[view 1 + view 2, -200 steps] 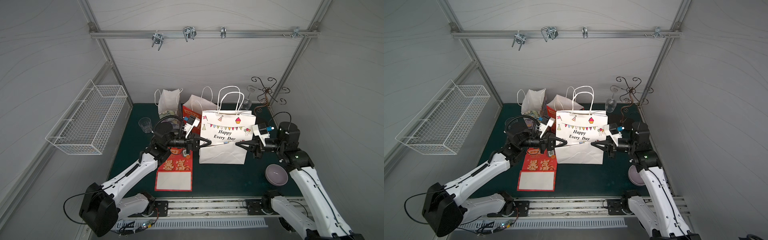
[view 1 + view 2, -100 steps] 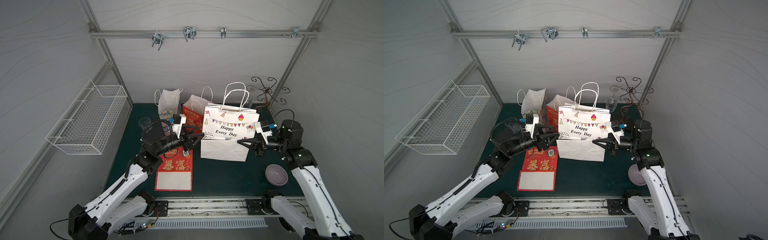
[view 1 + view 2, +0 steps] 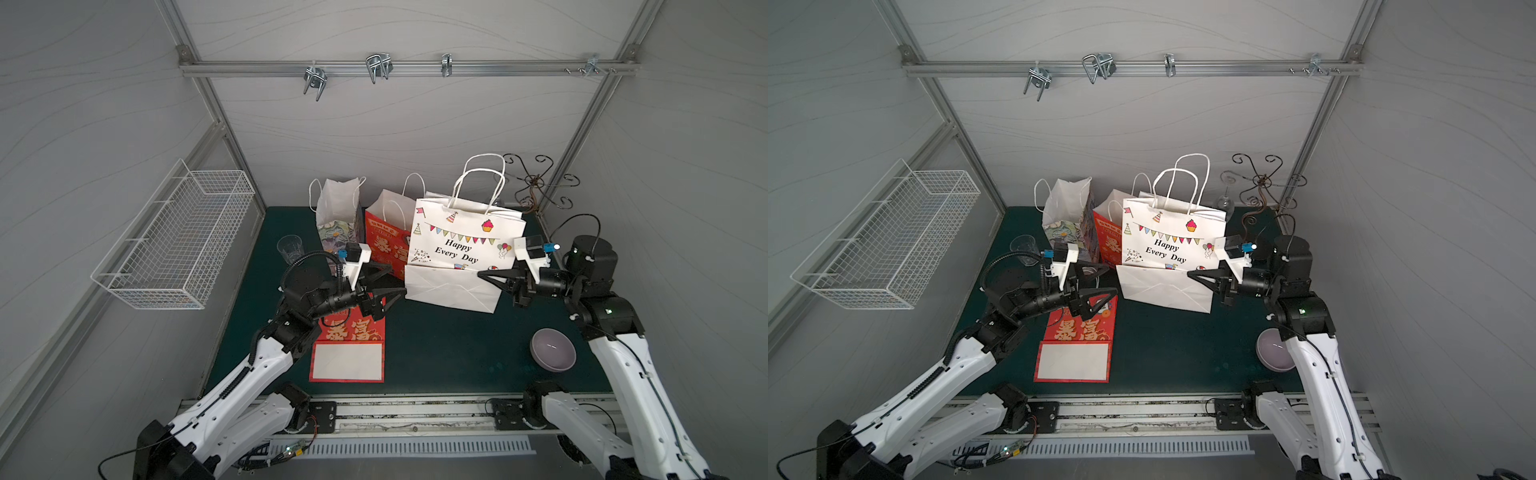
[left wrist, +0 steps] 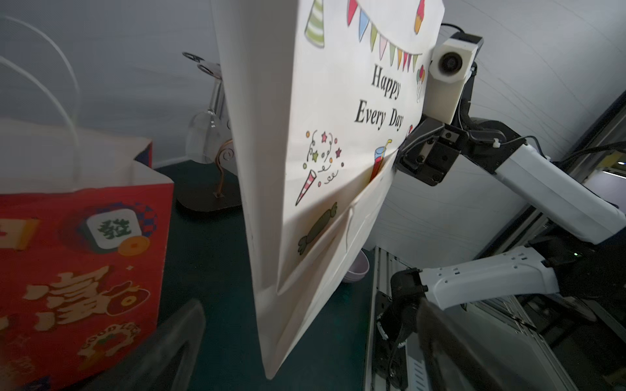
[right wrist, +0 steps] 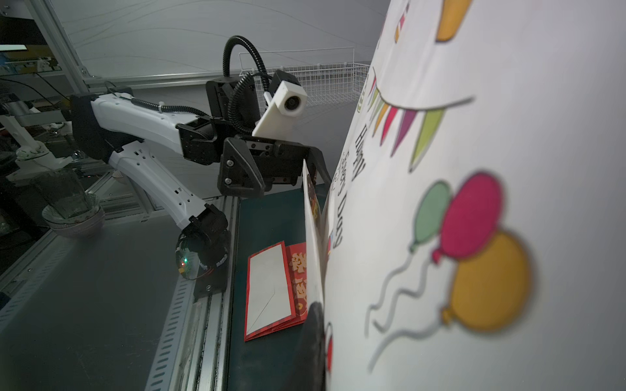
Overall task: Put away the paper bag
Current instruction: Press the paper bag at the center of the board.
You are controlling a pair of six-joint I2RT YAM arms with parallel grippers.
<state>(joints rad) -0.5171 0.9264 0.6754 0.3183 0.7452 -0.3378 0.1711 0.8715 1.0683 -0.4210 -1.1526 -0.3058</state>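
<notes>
The white paper bag (image 3: 465,245) printed "Happy Every Day" is folded flat with its bottom flap turned up, and it leans upright in both top views (image 3: 1167,245). My right gripper (image 3: 481,274) is shut on the bag's right edge at the flap fold; the right wrist view shows one dark finger (image 5: 311,345) pressed against the paper (image 5: 474,203). My left gripper (image 3: 397,280) stands open just left of the bag's lower left corner and touches nothing. In the left wrist view the bag (image 4: 338,135) hangs ahead of the spread fingers (image 4: 169,338).
A folded red bag (image 3: 349,340) lies flat under my left arm. A standing red bag (image 3: 388,232) and a white patterned bag (image 3: 338,212) are behind. Also present are a glass cup (image 3: 289,248), a purple bowl (image 3: 552,348), a black wire stand (image 3: 536,183), a wall basket (image 3: 174,241) and rail hooks (image 3: 378,66).
My left gripper has opened, let go of the bag's left edge and drawn back to the left. The right gripper has kept its hold and lifted the bag slightly.
</notes>
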